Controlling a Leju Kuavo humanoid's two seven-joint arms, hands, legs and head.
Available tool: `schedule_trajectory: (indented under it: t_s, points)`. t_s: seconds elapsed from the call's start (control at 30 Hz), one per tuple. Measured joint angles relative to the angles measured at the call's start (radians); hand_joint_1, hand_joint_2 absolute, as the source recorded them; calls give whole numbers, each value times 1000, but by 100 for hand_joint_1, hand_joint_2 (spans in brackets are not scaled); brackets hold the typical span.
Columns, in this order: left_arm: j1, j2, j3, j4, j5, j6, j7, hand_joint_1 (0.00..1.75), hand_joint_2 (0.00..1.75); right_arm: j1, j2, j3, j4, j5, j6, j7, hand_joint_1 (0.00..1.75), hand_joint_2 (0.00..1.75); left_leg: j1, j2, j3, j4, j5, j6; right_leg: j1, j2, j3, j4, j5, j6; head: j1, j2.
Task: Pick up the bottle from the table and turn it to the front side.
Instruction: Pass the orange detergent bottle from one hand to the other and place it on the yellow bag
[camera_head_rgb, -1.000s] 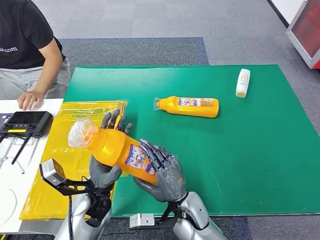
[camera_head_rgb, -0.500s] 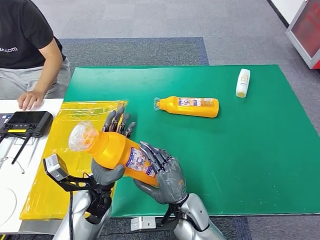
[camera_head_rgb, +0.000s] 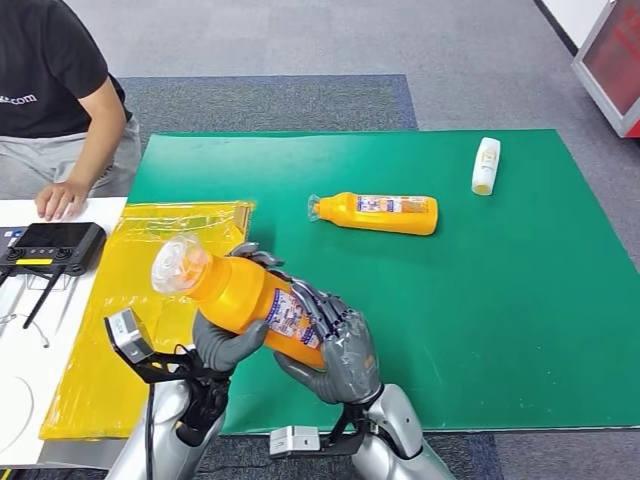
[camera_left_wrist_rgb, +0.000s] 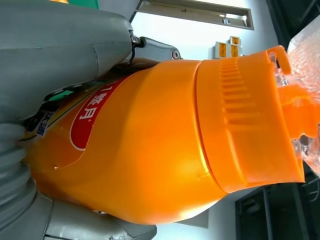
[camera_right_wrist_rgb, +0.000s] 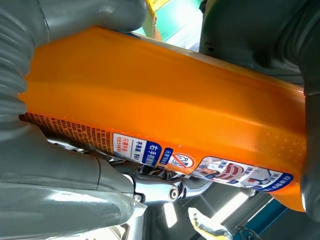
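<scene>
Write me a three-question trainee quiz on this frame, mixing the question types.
1. True or false: the held bottle is gripped by both the left hand and the right hand.
2. Multiple choice: where does the second orange bottle lie? A) on the yellow sheet B) on the green mat C) in the person's hand
3. Fill in: the small white bottle lies near the mat's far ____ corner, seen from the head view.

Key
1. True: both hands hold it above the near edge of the green mat.
2. B: it lies on its side on the mat, away from the yellow sheet and the person.
3. Right.
</scene>
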Motion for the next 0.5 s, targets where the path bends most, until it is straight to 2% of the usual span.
schedule_trajectory:
  t_s: [0.33, 0.5]
  points:
    - [-18, 8, -8, 2, -71, 34, -23, 175, 175, 6, 0, -4, 0, 2, 0, -7, 175, 175, 0, 0, 0, 0, 0, 0, 0, 0, 0, 0, 0, 0, 0, 0]
    - [-19, 11, -10, 2, -87, 48, -29, 175, 175, 6, 0, -4, 0, 0, 0, -7, 158, 175, 0, 0, 0, 0, 0, 0, 0, 0, 0, 0, 0, 0, 0, 0]
